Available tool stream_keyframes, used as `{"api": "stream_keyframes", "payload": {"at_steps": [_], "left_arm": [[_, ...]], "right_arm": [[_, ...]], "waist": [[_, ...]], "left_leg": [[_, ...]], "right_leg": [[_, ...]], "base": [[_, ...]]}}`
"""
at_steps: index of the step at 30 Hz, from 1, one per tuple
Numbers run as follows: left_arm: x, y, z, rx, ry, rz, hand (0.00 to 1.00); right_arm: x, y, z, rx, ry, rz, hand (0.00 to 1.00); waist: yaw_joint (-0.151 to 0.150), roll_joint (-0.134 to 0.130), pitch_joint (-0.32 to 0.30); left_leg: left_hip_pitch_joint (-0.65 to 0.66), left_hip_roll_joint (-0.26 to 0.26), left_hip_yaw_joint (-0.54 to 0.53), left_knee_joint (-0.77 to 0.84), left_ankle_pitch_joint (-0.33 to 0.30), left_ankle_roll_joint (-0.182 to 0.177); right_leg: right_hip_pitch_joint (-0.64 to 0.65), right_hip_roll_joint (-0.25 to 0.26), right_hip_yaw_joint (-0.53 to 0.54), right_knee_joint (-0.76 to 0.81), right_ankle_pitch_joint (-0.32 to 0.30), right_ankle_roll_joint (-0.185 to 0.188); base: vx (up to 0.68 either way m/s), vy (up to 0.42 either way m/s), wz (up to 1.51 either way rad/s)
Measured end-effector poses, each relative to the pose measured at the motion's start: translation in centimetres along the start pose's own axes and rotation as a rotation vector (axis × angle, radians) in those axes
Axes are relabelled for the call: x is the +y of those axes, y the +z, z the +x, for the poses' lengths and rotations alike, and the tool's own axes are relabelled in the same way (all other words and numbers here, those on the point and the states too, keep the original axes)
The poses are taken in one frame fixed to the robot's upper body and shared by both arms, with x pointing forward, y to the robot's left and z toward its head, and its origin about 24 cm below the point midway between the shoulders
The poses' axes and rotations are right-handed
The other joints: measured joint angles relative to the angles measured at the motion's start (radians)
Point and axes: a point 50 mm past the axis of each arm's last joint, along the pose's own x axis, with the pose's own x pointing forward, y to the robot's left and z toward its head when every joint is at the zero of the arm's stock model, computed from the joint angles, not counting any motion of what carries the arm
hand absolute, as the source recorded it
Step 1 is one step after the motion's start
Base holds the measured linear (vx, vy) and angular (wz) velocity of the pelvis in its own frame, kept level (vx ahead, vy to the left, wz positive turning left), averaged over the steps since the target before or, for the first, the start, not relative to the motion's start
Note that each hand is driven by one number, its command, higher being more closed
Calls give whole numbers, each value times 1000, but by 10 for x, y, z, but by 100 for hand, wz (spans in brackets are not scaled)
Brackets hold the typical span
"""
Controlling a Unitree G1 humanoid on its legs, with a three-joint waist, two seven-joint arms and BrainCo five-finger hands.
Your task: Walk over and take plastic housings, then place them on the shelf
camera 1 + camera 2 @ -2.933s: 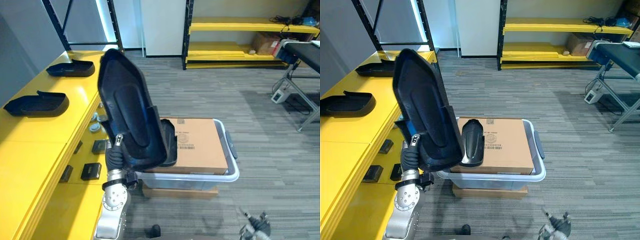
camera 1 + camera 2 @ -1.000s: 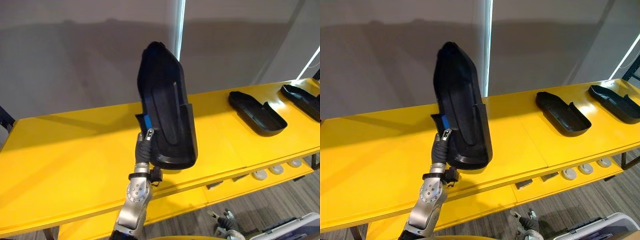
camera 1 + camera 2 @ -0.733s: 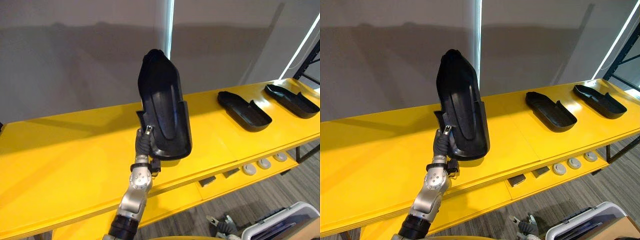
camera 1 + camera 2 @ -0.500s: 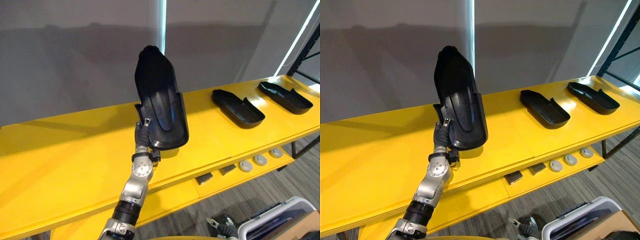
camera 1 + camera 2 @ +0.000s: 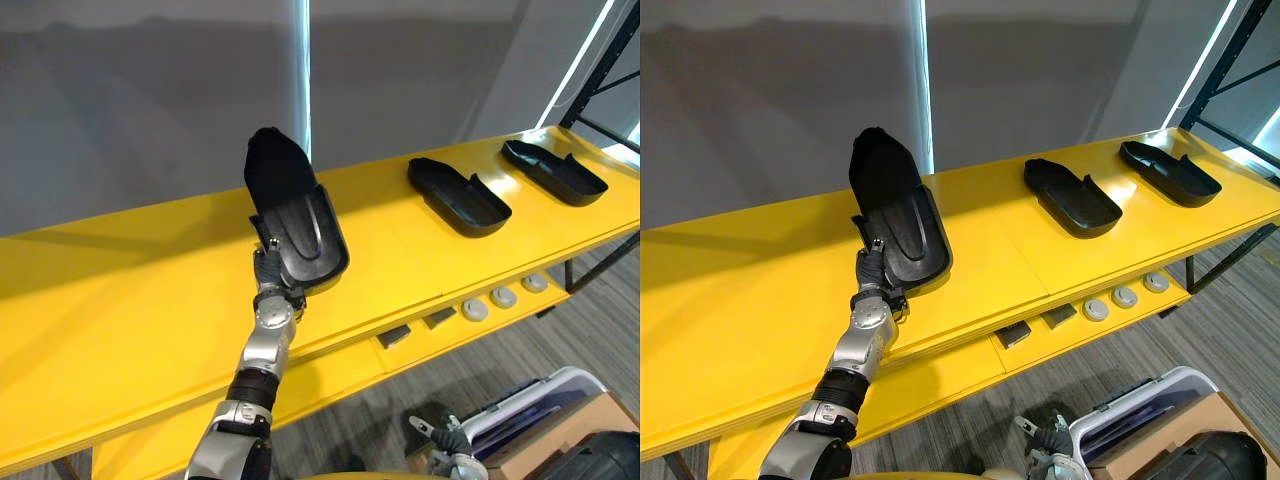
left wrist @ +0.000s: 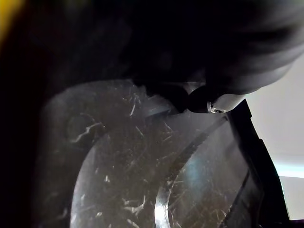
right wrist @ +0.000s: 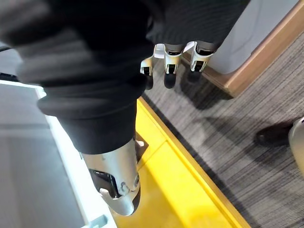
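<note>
So, left hand (image 5: 872, 270) clasps black housing (image 5: 898, 225) over yellow shelf (image 5: 740, 290); two housings (image 5: 1072, 197) (image 5: 1169, 172) lie rightward, grey wall (image 5: 770, 100) behind

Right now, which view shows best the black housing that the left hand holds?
The left eye view: the whole held housing shows, tilted over the shelf in the left hand. The right eye view nearly matches. The left wrist view gives its scratched surface very close.

Eye views: both look down onto long yellow shelf (image 5: 120, 300), shared. Left wrist view: hard against scratched black plastic housing (image 6: 133, 180). Right wrist view: down at grey striped floor (image 7: 228, 123).
</note>
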Motion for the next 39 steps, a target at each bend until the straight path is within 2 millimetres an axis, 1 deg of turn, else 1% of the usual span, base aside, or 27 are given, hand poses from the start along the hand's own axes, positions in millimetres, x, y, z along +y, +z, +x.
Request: {"api": "stream_keyframes", "payload": {"at_steps": [1,7,9,11,14,18,24,27,30,39], "left_arm": [[1,0,3,8,7,2,0],[6,13,16,-26,10,50,0],[10,15,20,-26,24,41,0],[11,18,23,-26,28,46,0],[11,21,24,-33,26,41,0],[9,24,26,-40,22,31,0],[8,24,25,-43,30,-14,0],[6,26,23,-49,21,-57,0],[8,24,18,-67,22,-76,0],[6,16,-4,-108,-18,-75,0]], "right_arm": [[-1,0,0,0,-5,4,0],[-3,4,2,-12,-4,10,0],[-2,5,3,-9,3,10,0],[-2,6,4,-12,4,11,0],[-1,9,5,-15,7,10,0],[0,9,7,-4,9,4,0],[-5,10,8,7,-9,13,0],[-7,10,8,8,-17,18,0],[-7,9,8,9,-16,18,0],[-7,8,8,12,-17,18,0]], "waist": [[0,0,0],[-3,-3,16],[-15,-3,16],[-17,-2,21],[-17,2,34],[-17,1,43],[-17,6,48],[-17,7,50],[-17,8,53],[-11,7,53]], "left_leg": [[0,0,0,-1,0,0],[-6,0,0,-1,0,1],[-6,-2,-3,-1,2,3],[-2,-3,-5,-2,2,3],[3,-4,-9,-4,2,3],[3,-5,-18,-4,2,3],[11,-6,-23,-15,2,4],[12,-6,-26,-17,2,4],[11,-7,-28,-18,2,4],[11,-6,-39,-17,2,4]], "right_leg": [[0,0,0,-1,0,0],[2,2,2,-19,9,2],[6,2,1,-25,9,2],[14,2,1,-34,12,3],[19,2,0,-37,12,3],[27,2,-4,-48,15,4],[36,3,-6,-58,18,6],[36,3,-9,-58,18,6],[37,3,-11,-58,17,7],[42,2,-23,-58,16,8]], "base": [[0,0,0],[0,0,0],[0,0,0],[18,21,4],[-6,3,1],[-22,7,5],[-6,2,1],[0,0,0],[0,0,0],[-23,8,4]]}}
